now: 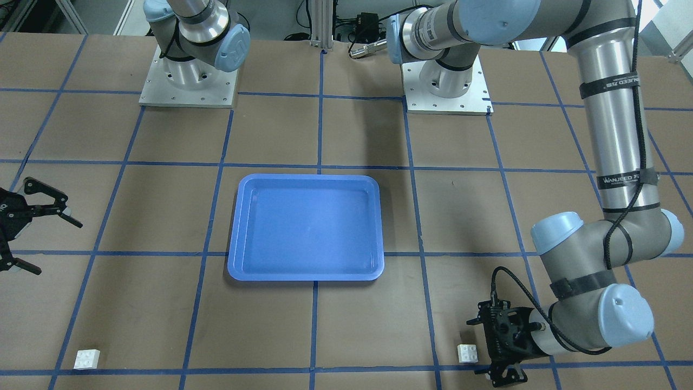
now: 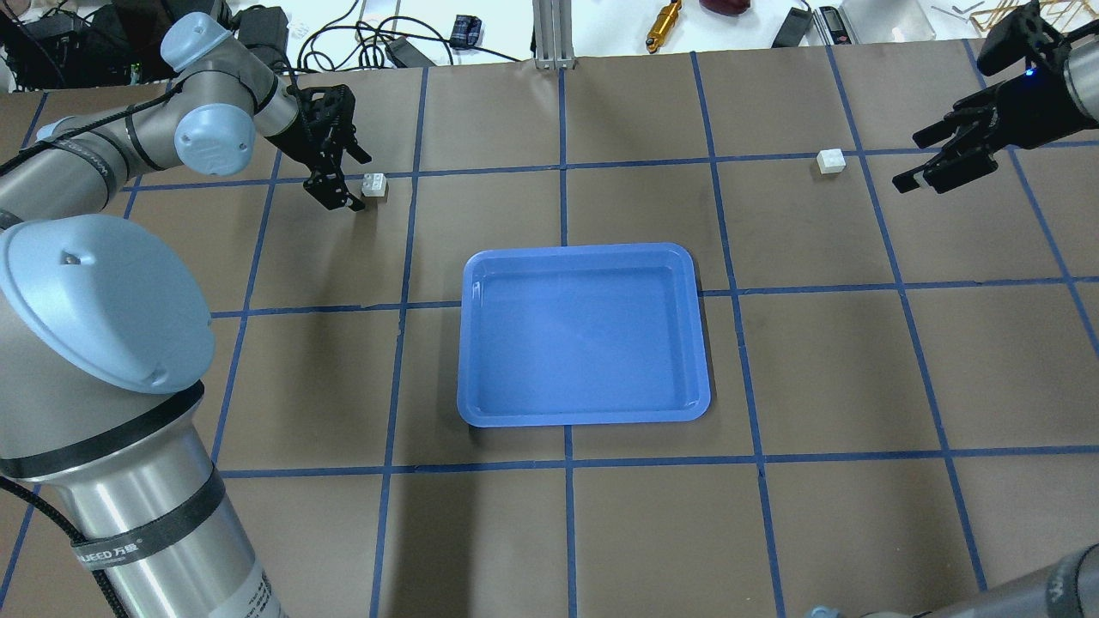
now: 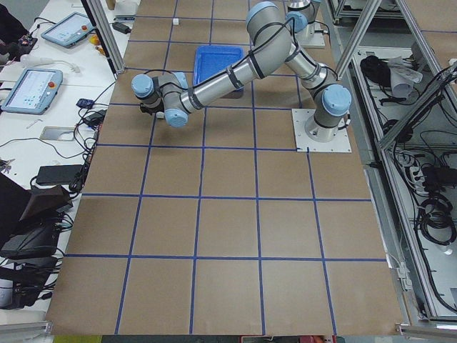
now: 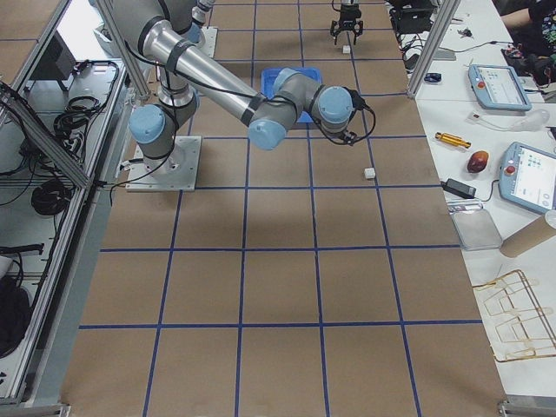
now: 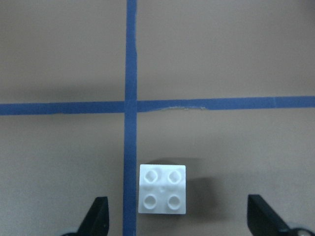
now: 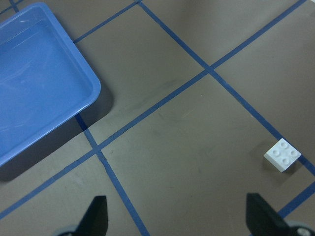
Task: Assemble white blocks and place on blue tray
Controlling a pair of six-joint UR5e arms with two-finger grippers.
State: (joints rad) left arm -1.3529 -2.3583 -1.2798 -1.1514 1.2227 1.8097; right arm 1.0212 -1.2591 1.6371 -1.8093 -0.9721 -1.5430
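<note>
- Overhead exterior view, starting at the far left: the left arm [image 2: 103,326] reaches out toward 11 o'clock. Its left gripper [image 2: 354,182] hangs low over the table [image 2: 816,360] with the fingers spread wide.
- Just at 3 o'clock of that gripper sits the first white block [image 2: 374,184], studs up, flat on the brown surface. Seen from the left wrist camera, it lies in the gap between the two finger tips, nearer the one on that view's left, and touches neither. A blue tape line [image 5: 129,162] runs just beside its left edge.
- Dead centre lies the blue tray [image 2: 584,343], flat on the table and glossy. The first block is at about 10 o'clock from it, well apart.
- At about 2 o'clock from the tray, also well apart, rests the second white block [image 2: 830,160], studs up, right by a tape line.
- Furthest right, at 3 o'clock of that block and apart from it, the right gripper [image 2: 914,160] hovers with its fingers wide apart, closed on nothing. Its wrist camera shows the second block at 4 o'clock in the frame and a corner of the tray at 10 o'clock.
</note>
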